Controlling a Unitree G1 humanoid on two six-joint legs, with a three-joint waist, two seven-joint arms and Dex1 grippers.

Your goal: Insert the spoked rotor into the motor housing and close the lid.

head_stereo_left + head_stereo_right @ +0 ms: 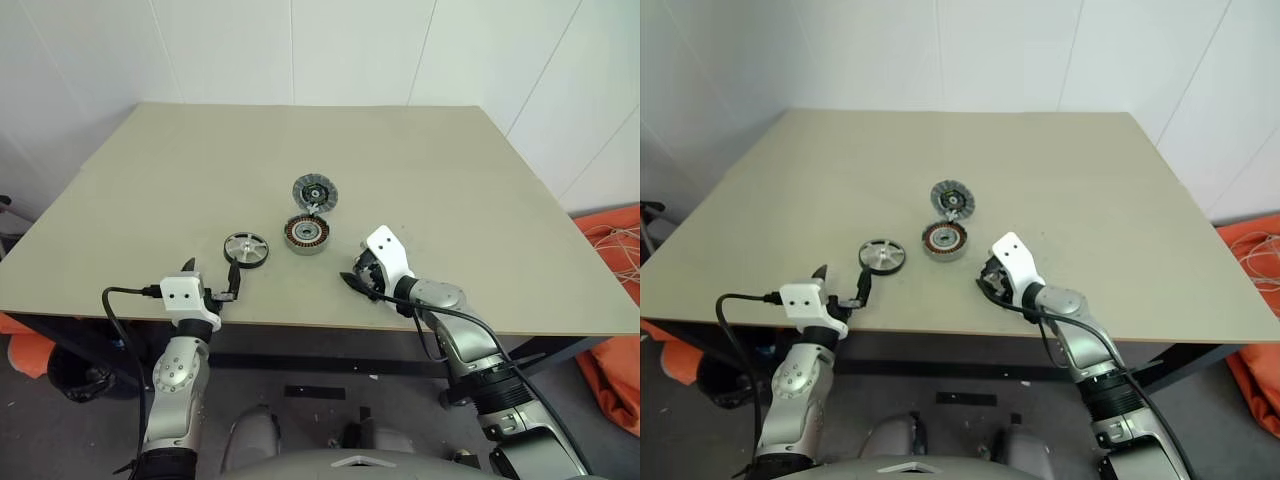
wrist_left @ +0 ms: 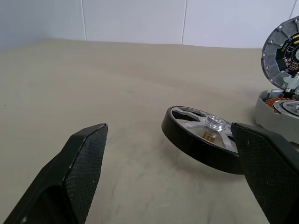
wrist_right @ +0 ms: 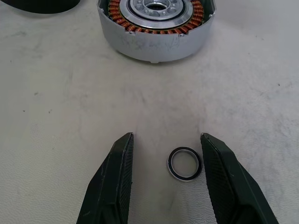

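The spoked rotor [image 1: 246,249], silver with a dark rim, lies on the table left of the motor housing [image 1: 307,234]. The housing is a grey cup with copper windings showing inside [image 3: 156,25]. The ribbed lid [image 1: 315,192] stands tipped open at the housing's far edge. My left gripper [image 1: 210,276] is open at the table's front edge, just short of the rotor [image 2: 201,137]. One finger overlaps the rotor's rim in the left wrist view; whether they touch I cannot tell. My right gripper [image 1: 355,280] is open, pointing down at the table in front of the housing.
A tiny loose metal ring [image 3: 185,164] lies flat on the table between my right gripper's fingers, close to one of them. The beige table [image 1: 150,180] spreads wide behind the parts. Orange cloth [image 1: 612,300] lies on the floor at the right.
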